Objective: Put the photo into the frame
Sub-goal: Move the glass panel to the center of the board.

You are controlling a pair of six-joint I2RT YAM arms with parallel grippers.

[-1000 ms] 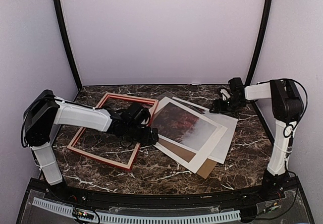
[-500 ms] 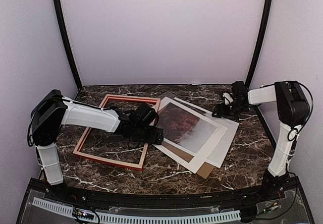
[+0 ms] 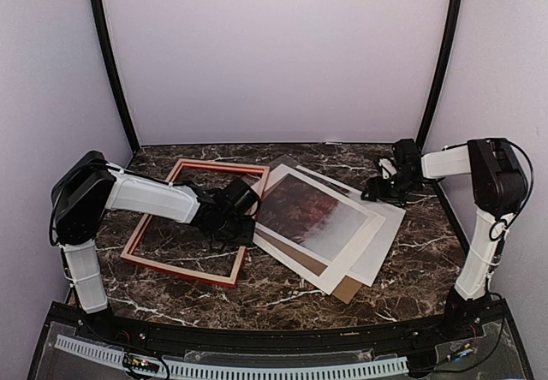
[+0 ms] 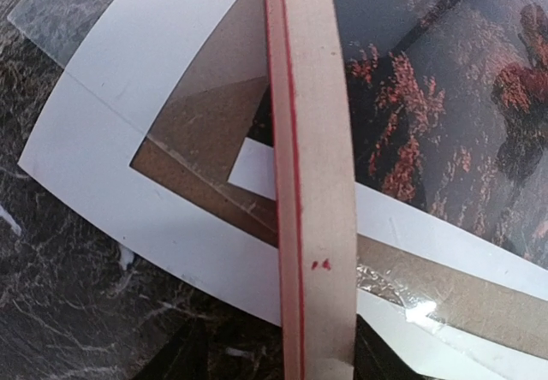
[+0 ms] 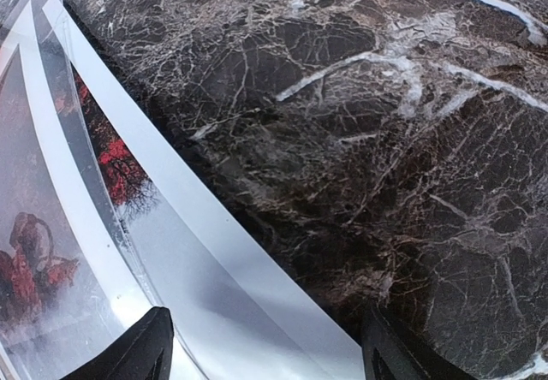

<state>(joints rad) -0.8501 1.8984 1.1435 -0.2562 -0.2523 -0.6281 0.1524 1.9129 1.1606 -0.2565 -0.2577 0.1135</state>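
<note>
Light, stiff and thin-railed, the frame [image 4: 312,183] suits a mid-rail pinch where the left gripper [image 3: 242,220] sits, closure unreadable; right gripper [image 5: 265,359] spread.

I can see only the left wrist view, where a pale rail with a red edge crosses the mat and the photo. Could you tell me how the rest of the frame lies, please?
Observer: In the top view the frame lies on the table, to the left of the photo. The left gripper is at its right rail.
Operator: Thank you. And where is the other arm?
Observer: The right gripper is at the far right of the sheets. Its own camera shows its jaws open over the edge of the clear sheet and bare marble.
</note>
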